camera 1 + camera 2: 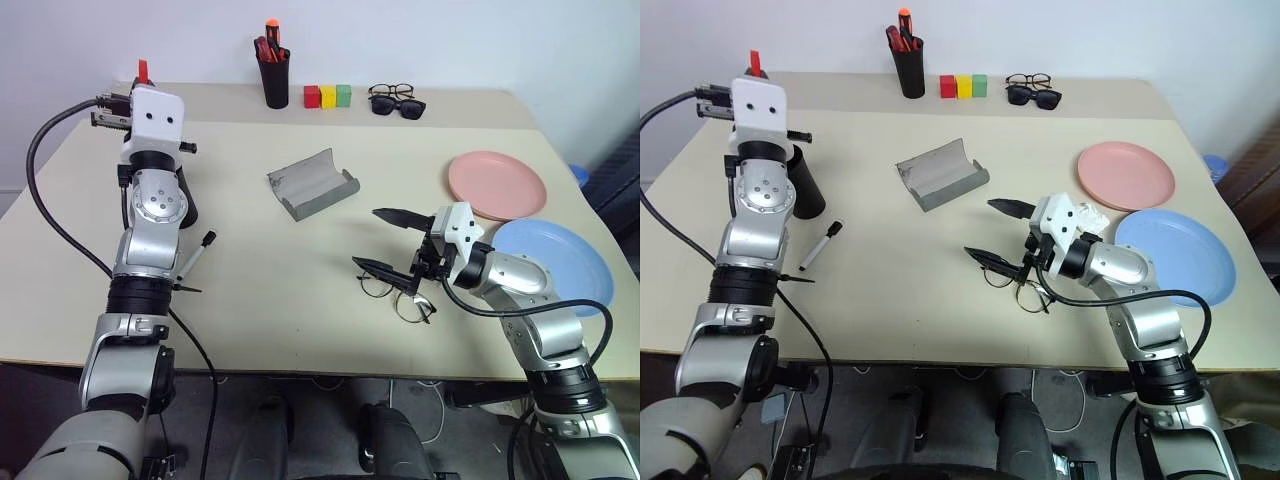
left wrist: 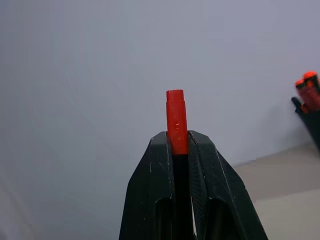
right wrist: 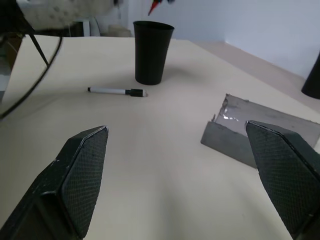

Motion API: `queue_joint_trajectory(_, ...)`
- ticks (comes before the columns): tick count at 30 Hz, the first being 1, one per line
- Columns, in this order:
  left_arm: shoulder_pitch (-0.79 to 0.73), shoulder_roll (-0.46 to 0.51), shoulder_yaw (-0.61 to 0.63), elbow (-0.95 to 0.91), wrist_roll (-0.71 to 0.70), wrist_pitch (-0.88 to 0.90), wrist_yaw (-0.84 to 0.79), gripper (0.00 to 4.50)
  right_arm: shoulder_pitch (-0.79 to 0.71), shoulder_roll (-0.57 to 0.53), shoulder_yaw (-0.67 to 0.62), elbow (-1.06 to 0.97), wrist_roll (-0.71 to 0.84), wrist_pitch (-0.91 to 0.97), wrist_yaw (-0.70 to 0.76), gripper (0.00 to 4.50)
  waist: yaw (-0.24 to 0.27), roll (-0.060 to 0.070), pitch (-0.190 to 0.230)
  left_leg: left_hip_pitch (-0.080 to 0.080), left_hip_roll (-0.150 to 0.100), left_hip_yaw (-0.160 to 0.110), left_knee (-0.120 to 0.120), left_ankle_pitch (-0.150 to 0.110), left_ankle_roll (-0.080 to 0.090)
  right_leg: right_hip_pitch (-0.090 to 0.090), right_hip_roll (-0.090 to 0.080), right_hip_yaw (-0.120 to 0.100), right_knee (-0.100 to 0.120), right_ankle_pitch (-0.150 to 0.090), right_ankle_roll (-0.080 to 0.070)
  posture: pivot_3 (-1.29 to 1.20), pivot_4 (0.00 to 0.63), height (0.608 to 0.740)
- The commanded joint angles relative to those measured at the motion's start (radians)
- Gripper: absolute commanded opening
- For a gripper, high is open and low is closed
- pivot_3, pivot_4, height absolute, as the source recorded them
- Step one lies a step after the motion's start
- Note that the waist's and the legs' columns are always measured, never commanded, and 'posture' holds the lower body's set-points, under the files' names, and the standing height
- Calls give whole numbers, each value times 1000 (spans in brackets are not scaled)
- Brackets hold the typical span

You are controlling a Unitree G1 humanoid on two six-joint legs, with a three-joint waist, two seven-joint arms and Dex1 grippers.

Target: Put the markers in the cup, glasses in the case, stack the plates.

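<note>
- left gripper (image 2: 178, 150) pinches the red marker (image 2: 176, 120), fingers pressed on its barrel, tip up, raised above the black cup (image 1: 802, 182); looks staged for a drop into the cup
- cup upright, inside hidden, cannot tell contents
- white marker (image 1: 820, 244) lies on the table (image 1: 890, 290) just beside the cup
- right gripper (image 1: 390, 242) spread wide, holding nothing, over the wire-frame glasses (image 1: 395, 297), likely lining up a grasp
- grey case (image 1: 312, 183) lies open, nothing in it, between cup and plates
- pink plate (image 1: 497, 184) and blue plate (image 1: 556, 260) side by side, edges overlapping, not stacked
- pen holder (image 1: 274, 78) beyond the case holds red-orange pens
</note>
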Motion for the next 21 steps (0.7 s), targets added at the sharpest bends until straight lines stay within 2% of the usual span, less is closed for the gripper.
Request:
queue_joint_trajectory(1,-32,21,19,51,17,-74,27,20,-17,3,-18,-23,5,-10,-8,4500,-1,0,0,0,0,0,0,0,0,0,0,0,0,0,0,0,150,740)
queue_joint_trajectory(5,-20,4,7,132,20,-123,42,20,-8,3,-23,-35,7,-6,-15,4500,-1,0,0,0,0,0,0,0,0,0,0,0,0,0,0,0,150,740)
queue_joint_trajectory(8,-6,-19,6,152,6,-139,30,1252,-1,-1,-27,-41,7,-3,-20,4500,0,0,0,0,0,0,0,0,0,0,0,0,1,0,0,0,150,740)
queue_joint_trajectory(12,34,-66,15,36,-78,-158,-67,3270,10,-7,-34,-51,12,5,-27,4500,0,0,0,0,0,0,0,0,0,0,0,0,0,0,0,0,150,740)
queue_joint_trajectory(15,103,-98,4,-216,-226,-7,-255,3270,21,-8,-36,-65,22,19,-30,4500,-2,0,0,0,0,0,0,0,0,0,0,0,1,0,0,0,150,740)
queue_joint_trajectory(17,163,-70,-5,-427,-354,271,-395,3270,24,-3,-36,-76,38,33,-28,4500,-4,0,0,-1,0,0,0,0,0,-1,0,0,0,0,0,0,150,740)
queue_joint_trajectory(21,236,124,-43,-666,-492,717,-645,3270,18,8,-29,-93,84,61,-10,4500,-28,1,0,2,1,0,-1,0,0,0,1,0,3,0,-1,0,150,740)
